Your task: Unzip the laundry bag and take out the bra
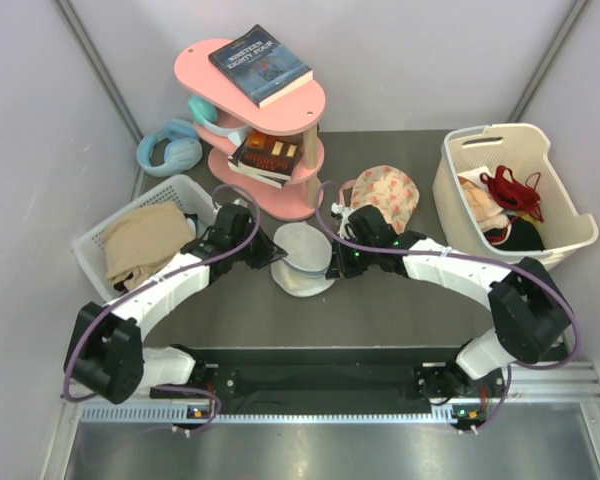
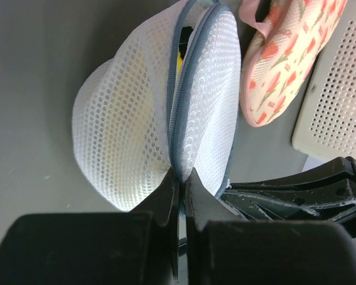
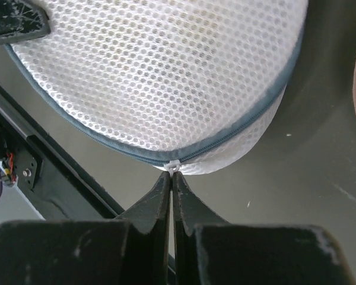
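The laundry bag, a round white mesh drum with a grey-blue zip round its rim, lies mid-table between both arms. My left gripper is shut on the bag's rim at its left side, pinching mesh and zip tape. The zip gapes slightly at the far end, where a sliver of the yellow bra shows inside. On the bag's near-right edge, my right gripper is shut on the small white zip pull. In the overhead view the left gripper and right gripper flank the bag.
A peach floral fabric piece lies just behind the bag. A pink shelf with books stands at the back, blue headphones beside it. A white basket with beige cloth is left; another basket with a red garment is right.
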Robot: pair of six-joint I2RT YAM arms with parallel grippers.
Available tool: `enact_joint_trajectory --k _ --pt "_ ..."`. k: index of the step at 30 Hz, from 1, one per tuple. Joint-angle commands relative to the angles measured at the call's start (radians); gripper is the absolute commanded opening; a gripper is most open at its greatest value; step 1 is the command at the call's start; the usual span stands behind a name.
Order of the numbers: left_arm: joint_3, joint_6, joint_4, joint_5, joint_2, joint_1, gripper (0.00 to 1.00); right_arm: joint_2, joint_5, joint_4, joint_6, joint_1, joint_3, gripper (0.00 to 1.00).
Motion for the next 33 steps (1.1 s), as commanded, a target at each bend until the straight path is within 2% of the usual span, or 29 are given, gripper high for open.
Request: enact_joint_trajectory --k 1,5,6,8,9,12,16,20,25,31,33 --pt "0.124 0.142 0.010 0.053 0.092 0.004 0.00 -0.042 0.019 -0.035 -0.051 0.000 0.064 0.00" --pt "0.225 0.215 -0.003 0.069 0.167 0.003 0.02 -0.054 0.019 -0.060 -0.071 0.033 0.086 0.00" --pt "0.239 0.224 -0.026 0.069 0.180 0.003 0.09 -0.056 0.014 -0.060 -0.072 0.041 0.092 0.00" --pt "0.260 0.232 -0.050 0.072 0.198 0.004 0.34 -0.042 0.008 -0.049 -0.060 0.066 0.096 0.00" --pt "0.265 0.229 -0.065 0.073 0.194 0.003 0.59 -0.036 -0.003 -0.045 -0.055 0.073 0.101 0.00" --pt "0.245 0.200 -0.130 0.033 0.149 0.001 0.73 -0.003 -0.024 -0.028 -0.035 0.093 0.116 0.00" --pt "0.210 0.164 -0.242 -0.030 0.057 0.001 0.76 0.032 -0.041 -0.014 -0.023 0.115 0.139 0.00" --pt "0.120 0.123 -0.267 -0.039 -0.030 -0.005 0.75 0.073 -0.057 -0.008 -0.025 0.135 0.173 0.00" --pt "0.027 0.025 -0.169 -0.005 -0.113 -0.009 0.73 0.116 -0.077 -0.008 -0.031 0.168 0.222 0.00" --pt "-0.033 -0.050 -0.020 0.042 -0.090 -0.028 0.70 0.148 -0.078 -0.020 -0.040 0.210 0.253 0.00" --pt "-0.037 -0.055 0.000 0.036 -0.072 -0.034 0.64 0.147 -0.074 -0.020 -0.038 0.214 0.253 0.00"
